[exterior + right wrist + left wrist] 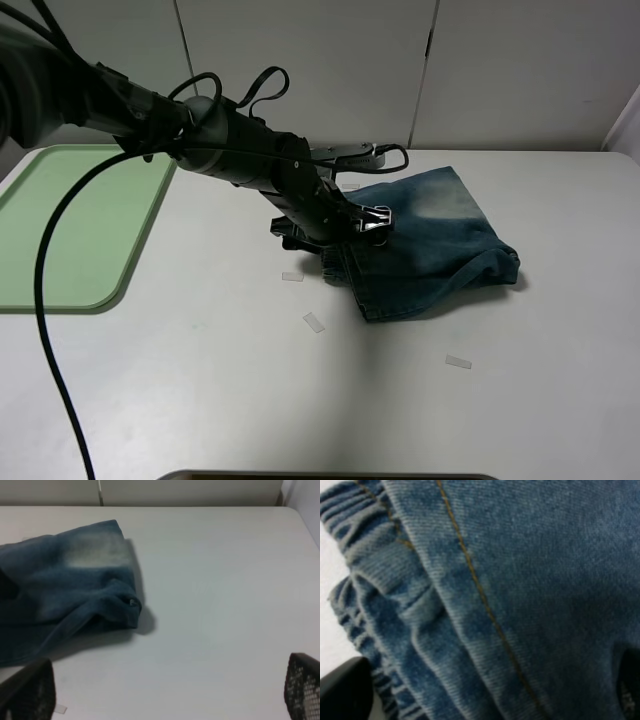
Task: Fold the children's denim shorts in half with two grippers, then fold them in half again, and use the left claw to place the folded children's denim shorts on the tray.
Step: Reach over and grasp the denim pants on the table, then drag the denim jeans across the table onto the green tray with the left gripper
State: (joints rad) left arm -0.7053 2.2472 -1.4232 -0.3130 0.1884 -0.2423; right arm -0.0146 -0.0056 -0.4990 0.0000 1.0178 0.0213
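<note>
The children's denim shorts (440, 245) lie folded in a thick bundle right of the table's middle, with a pale faded patch on top. My left claw (366, 224) reaches across from the left and hangs low over the bundle's left edge. Up close, the gathered waistband and an orange seam (520, 580) fill the left wrist view, with the open left gripper (485, 695) straddling the cloth and one dark fingertip (342, 690) at the side. My right gripper (165, 700) stands open above bare table, apart from the shorts (65, 580). The pale-green tray (70, 220) lies at the far left.
Small paper scraps (292, 276) (314, 322) (458, 362) lie on the white table in front of the shorts. A black cable (45, 300) hangs down from the left arm over the table's left part. A white wall stands behind the table.
</note>
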